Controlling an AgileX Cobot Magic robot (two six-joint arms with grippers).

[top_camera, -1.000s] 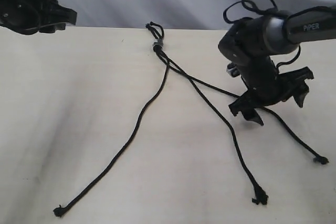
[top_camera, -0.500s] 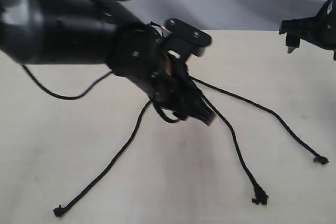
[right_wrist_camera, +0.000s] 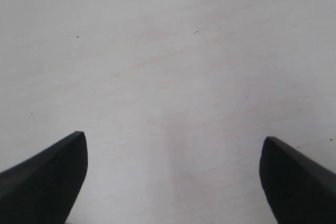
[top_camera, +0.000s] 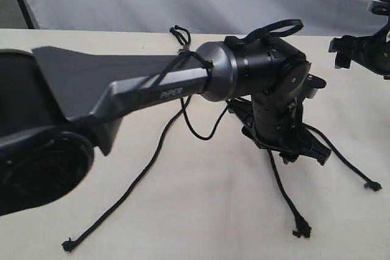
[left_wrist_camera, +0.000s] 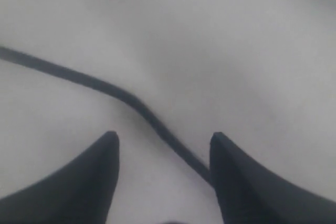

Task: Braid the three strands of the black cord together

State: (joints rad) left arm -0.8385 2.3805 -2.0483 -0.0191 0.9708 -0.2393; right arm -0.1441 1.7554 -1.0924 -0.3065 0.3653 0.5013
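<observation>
Pale table; left gripper right of centre, jaws apart astride one strand; right gripper upper right, jaws wide apart.

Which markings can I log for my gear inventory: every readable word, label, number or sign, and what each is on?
"PiPER": faint, on the grey link of the left arm, in the exterior view.
No other text shows in that view, and none in either wrist view.
</observation>
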